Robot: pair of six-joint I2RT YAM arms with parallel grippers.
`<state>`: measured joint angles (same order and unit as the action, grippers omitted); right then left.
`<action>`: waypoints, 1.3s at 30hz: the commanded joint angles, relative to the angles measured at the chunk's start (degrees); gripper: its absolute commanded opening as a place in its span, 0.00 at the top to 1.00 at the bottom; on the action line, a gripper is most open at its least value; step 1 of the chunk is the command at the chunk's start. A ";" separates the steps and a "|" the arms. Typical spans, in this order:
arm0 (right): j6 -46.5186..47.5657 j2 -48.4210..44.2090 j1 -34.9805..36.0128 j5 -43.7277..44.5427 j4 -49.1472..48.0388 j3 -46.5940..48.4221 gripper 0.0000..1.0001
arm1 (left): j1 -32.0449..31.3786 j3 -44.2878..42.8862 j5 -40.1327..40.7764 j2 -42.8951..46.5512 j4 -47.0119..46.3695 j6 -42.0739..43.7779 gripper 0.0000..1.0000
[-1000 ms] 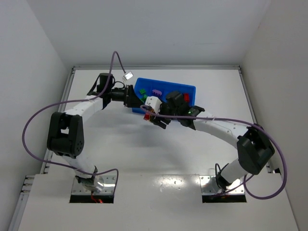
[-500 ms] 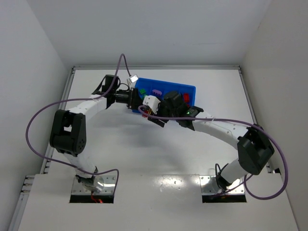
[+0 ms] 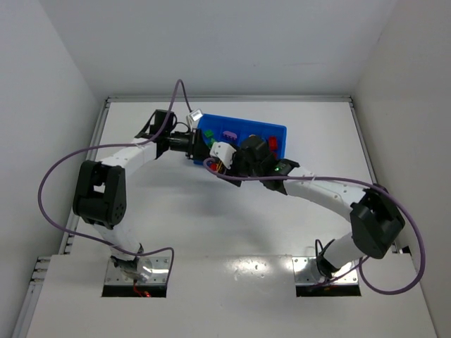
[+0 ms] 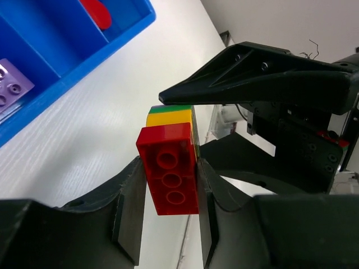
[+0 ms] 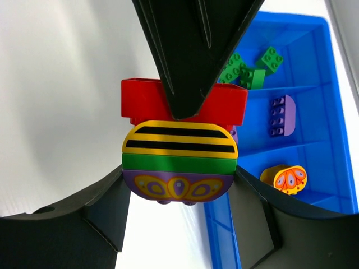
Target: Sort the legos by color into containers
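we are pinching one glossy plastic clump (image 5: 178, 147) from both ends: left gripper (image 4: 168, 190) clamping its boxy red brick (image 4: 167, 151), right gripper (image 5: 178, 188) its rounded striped layers; a second ago the left stood apart.

Brick clump (image 5: 178, 162) at near-left corner of tray (image 5: 314, 84), loose bricks (image 5: 247, 70) inside it

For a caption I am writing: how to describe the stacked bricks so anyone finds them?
Find the blue tray on the table. At its near edge, the left gripper and right gripper clamp one stack. Unlike the tray's loose bricks, it layers red, striped yellow, green, purple.
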<state>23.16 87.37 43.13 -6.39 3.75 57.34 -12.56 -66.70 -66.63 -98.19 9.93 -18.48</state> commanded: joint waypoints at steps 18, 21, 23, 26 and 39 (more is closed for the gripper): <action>-3.12 -23.04 -1.12 0.69 18.39 -13.57 0.96 | -4.57 -15.56 2.82 -5.34 -7.82 -3.40 1.00; -4.26 -23.65 -1.82 -2.82 19.45 -13.57 0.96 | -5.99 -15.57 3.35 -5.34 -9.85 -5.77 1.00; -5.66 -23.65 -2.53 -7.56 20.85 -12.87 0.96 | -5.99 -14.52 3.35 -5.34 -10.37 -5.78 1.00; -5.67 -21.46 -3.06 -16.96 25.07 -8.93 0.94 | -5.29 -11.62 4.40 -2.55 -10.37 -5.78 1.00; -1.71 -5.21 -0.95 -18.85 27.72 -4.61 0.89 | 4.20 1.31 13.19 13.90 -4.59 -0.69 1.00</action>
<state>19.42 79.46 41.21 -28.97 33.50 49.67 -9.65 -66.11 -56.25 -89.08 4.54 -21.52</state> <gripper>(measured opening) 0.643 0.405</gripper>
